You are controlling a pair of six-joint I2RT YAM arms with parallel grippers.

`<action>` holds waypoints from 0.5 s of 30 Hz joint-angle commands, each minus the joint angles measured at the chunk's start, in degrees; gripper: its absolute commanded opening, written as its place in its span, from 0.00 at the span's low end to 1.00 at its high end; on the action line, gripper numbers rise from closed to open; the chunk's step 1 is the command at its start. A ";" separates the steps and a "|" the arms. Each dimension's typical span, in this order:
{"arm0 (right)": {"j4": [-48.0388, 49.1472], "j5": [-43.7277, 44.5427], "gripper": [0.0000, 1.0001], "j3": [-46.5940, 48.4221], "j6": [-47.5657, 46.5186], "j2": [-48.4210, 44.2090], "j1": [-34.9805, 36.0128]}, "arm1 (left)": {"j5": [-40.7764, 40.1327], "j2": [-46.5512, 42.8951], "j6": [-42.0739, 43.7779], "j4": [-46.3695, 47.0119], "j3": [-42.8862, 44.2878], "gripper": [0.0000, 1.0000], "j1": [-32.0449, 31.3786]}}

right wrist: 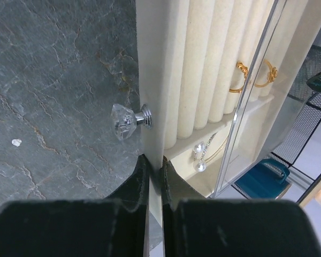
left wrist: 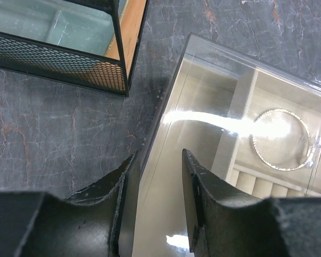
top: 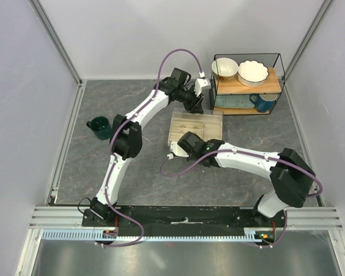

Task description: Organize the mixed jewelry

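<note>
The wire hoop [left wrist: 282, 169], at the frame's right inside the box [top: 181, 127], looks light and easily bent, best pinched by its rim; the left tool [left wrist: 158, 155] gapes half open astride the lid [left wrist: 203, 80], and the right tool [right wrist: 154, 160] clamps the box's front wall.

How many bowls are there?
2. One white bowl sits on the left of the rack's top board, with a wavy-edged bowl right beside it. The lower shelf is partly hidden, so more could be there.
</note>
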 commanded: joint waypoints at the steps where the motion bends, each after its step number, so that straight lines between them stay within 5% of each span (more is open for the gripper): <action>1: 7.83 6.75 0.00 5.64 0.32 0.06 -0.10 | -2.41 5.72 -1.08 -12.75 -5.17 0.41 -4.31; 15: 8.80 7.98 0.00 8.53 1.47 1.65 -2.21 | -2.32 3.96 -0.90 -11.96 -8.33 0.38 -4.66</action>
